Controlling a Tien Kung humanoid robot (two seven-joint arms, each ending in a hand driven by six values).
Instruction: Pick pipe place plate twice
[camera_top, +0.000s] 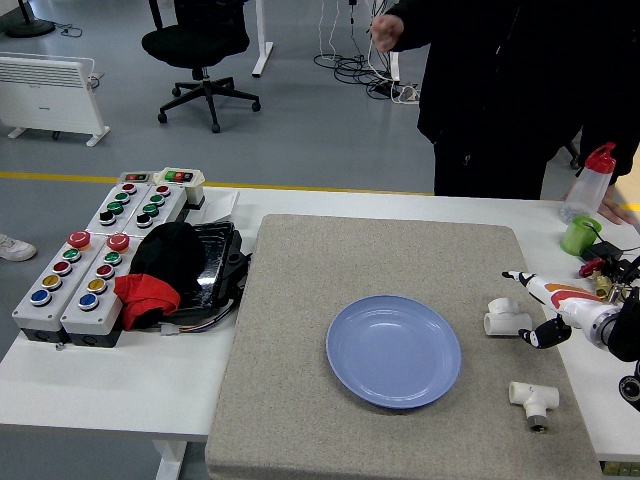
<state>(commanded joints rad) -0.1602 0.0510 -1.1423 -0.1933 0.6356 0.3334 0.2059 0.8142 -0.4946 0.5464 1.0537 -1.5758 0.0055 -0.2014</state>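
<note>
Meanwhile the blue plate (394, 351) holds nothing; right hand (563, 308), fingers spread, nears a white pipe (507, 317).
</note>
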